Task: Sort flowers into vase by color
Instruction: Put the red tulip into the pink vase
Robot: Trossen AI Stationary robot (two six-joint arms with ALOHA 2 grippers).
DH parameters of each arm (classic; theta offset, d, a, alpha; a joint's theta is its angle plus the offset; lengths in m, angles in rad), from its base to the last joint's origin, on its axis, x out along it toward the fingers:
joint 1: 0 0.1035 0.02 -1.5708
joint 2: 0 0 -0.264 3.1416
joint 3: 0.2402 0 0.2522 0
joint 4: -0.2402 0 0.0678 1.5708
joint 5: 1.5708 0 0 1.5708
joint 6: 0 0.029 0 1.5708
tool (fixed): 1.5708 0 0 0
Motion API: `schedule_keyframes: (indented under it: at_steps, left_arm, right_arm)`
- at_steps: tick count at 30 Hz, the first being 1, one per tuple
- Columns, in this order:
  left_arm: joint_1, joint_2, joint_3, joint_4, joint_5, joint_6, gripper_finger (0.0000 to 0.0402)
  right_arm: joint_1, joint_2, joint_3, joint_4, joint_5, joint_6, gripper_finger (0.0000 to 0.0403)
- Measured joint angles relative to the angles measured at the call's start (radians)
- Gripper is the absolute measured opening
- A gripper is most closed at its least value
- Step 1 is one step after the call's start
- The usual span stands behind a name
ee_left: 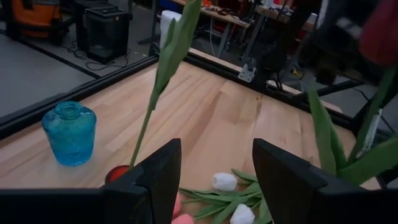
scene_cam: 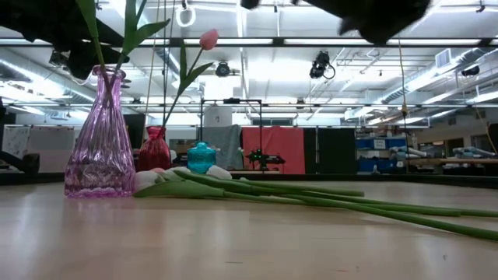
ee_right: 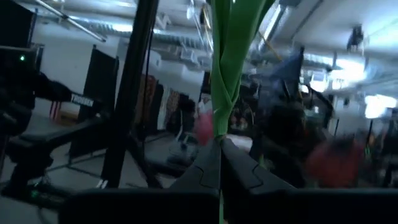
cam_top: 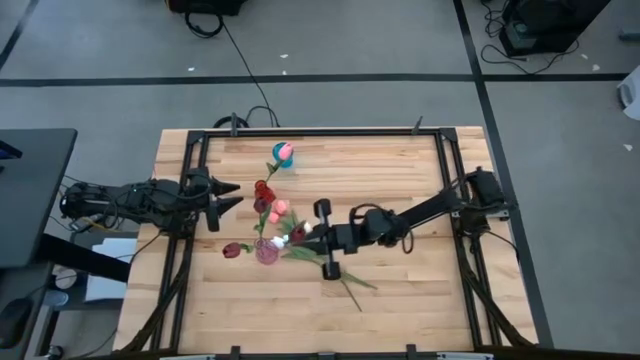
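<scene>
Three small vases stand mid-table: a blue one [cam_top: 283, 152] [ee_left: 69, 132], a red one [cam_top: 263, 190] [scene_cam: 156, 148] and a purple-pink one [cam_top: 267, 250] [scene_cam: 97, 140]. Green stems rise from the purple and red vases. A pink tulip head [scene_cam: 208, 37] stands high on a leaning stem. White tulips [scene_cam: 156, 177] [ee_left: 224, 182] lie on the table, with their long stems [scene_cam: 311, 194] stretched toward the right. My right gripper [cam_top: 305, 238] [ee_right: 219, 142] is beside the purple vase, shut on a green stem. My left gripper [cam_top: 225, 200] [ee_left: 214, 180] hovers open, left of the vases. My right gripper pinches a green stem [ee_right: 219, 121] between its two fingertips, coming level from the table's right. The stem runs across the fingers and rises upright above them with a leaf. Which flower head it carries cannot be told.
A dark red tulip head [cam_top: 232, 250] shows left of the purple vase. Loose stems [cam_top: 345, 285] trail toward the near edge. A black frame rail [cam_top: 320, 131] borders the table. Bare wood lies to the near left and far right.
</scene>
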Motion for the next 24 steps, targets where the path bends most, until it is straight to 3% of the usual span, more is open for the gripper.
schedule_keyframes:
  at_steps: [11,24]
  left_arm:
    - [0.000,0.001,0.000,-0.004,-0.021,0.001,0.0204]
    - [0.000,0.001,0.000,0.000,-0.019,0.001,0.0203]
  right_arm:
    - [-0.001,0.194,0.270,0.001,-0.058,-0.144,0.0010]
    - [-0.056,0.197,0.292,-0.024,-0.113,-0.084,0.0011]
